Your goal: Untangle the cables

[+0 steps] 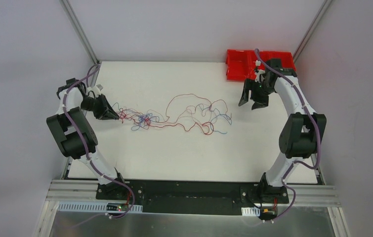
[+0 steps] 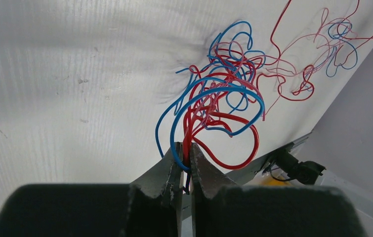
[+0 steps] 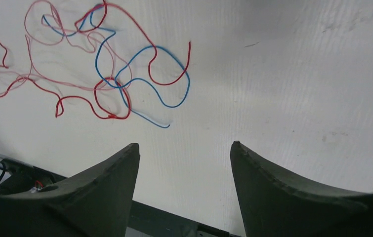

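The cables are thin red and blue wires spread across the middle of the white table, denser at the left end. My left gripper is shut on the left end of the tangle; the left wrist view shows red and blue strands pinched between its fingertips. My right gripper is open and empty, hovering to the right of the cables. In the right wrist view the loose red and blue loops lie ahead and left of its gripper, apart from it.
A red bin stands at the back right corner of the table, just behind my right arm. Grey walls enclose the table on the left, right and back. A black rail runs along the near edge.
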Controlling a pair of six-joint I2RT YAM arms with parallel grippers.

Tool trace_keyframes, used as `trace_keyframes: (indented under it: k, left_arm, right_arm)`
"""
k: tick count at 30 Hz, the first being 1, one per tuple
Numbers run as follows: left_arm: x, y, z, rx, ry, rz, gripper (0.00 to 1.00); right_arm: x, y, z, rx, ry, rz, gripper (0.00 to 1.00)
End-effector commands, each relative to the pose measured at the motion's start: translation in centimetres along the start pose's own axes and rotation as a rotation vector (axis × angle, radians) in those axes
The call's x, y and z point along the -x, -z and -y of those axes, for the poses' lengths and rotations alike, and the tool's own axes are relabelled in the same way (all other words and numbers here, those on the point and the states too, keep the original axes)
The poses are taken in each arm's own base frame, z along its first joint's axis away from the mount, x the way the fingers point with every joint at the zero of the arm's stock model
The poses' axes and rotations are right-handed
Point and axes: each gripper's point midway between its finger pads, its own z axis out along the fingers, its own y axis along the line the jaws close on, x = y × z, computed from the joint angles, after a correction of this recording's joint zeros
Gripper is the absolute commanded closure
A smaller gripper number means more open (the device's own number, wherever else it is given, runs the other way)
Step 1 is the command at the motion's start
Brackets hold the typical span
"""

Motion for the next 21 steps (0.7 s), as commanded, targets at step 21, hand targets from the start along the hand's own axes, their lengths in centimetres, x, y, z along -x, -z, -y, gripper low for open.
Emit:
trace_keyframes:
  k: [21]
  left_arm:
    - [-0.1, -0.6, -0.6, 0.003, 0.042, -0.010, 0.92]
  right_arm:
    - [-5.9, -10.9, -2.0, -0.129, 0.266, -0.144, 0.47]
